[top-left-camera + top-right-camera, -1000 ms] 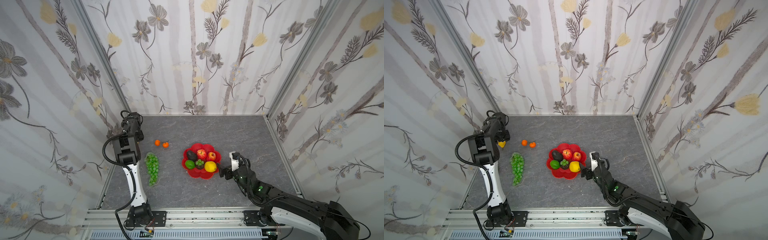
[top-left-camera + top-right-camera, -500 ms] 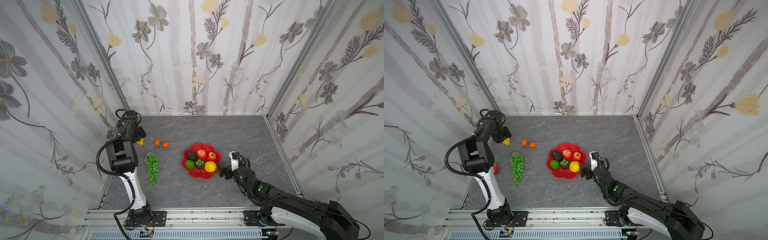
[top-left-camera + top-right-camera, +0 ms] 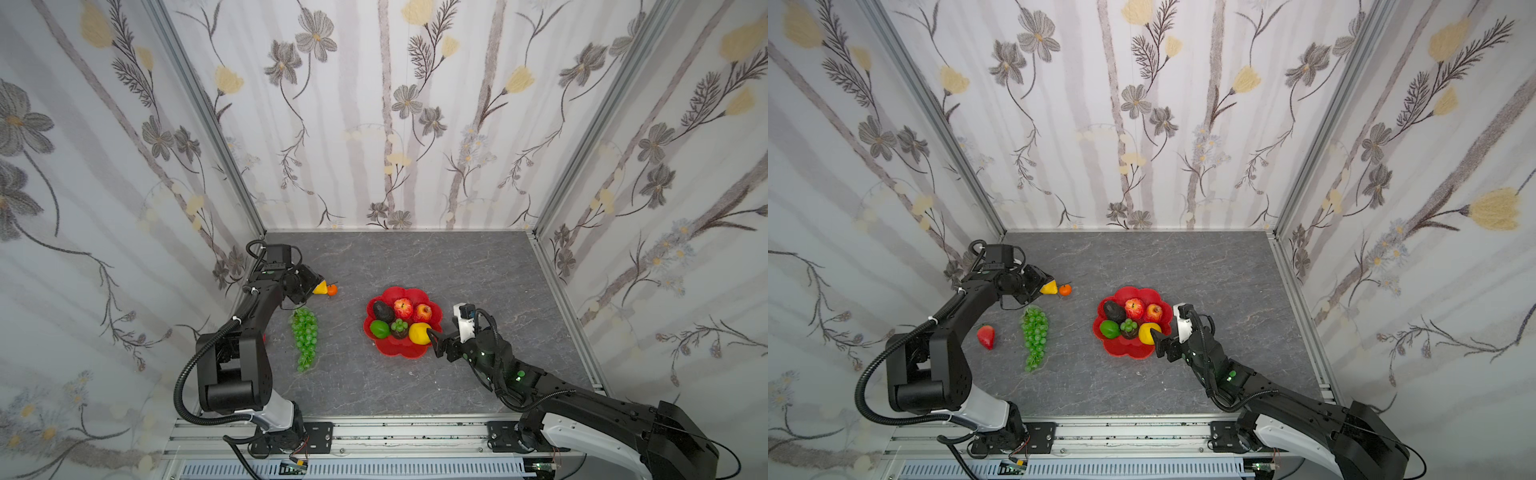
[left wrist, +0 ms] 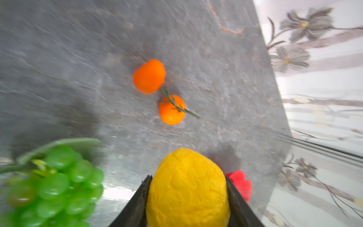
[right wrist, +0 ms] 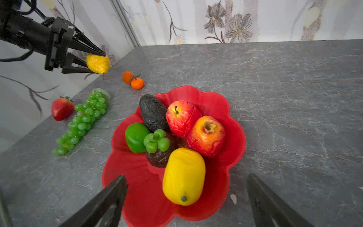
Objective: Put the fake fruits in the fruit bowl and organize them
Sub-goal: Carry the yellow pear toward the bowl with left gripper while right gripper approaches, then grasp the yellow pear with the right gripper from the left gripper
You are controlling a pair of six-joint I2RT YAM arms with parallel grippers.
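My left gripper (image 3: 316, 286) is shut on a wrinkled yellow pear (image 4: 187, 188), held above the table at the back left, just left of two joined orange tangerines (image 3: 331, 290). A long green grape bunch (image 3: 305, 332) lies on the table in front of them. The red flower-shaped fruit bowl (image 3: 399, 353) at the centre holds a dark avocado (image 5: 153, 114), two red apples (image 5: 181, 118), a green lime (image 5: 135, 137) and a yellow lemon (image 5: 183, 176). Just beyond the bowl's right rim, my right gripper (image 3: 434, 343) stands open and empty, its jaws either side of the lemon in the right wrist view.
A red strawberry (image 3: 986, 336) lies left of the grapes near the left wall. A dark fruit with a green cap (image 5: 157, 145) sits in the bowl's middle. Flowered walls close the table at left, back and right. A metal rail (image 3: 374, 432) runs along the front.
My left arm has swung the pear away from the left wall, rightward toward the tangerines. The right arm has shifted slightly left toward the bowl.
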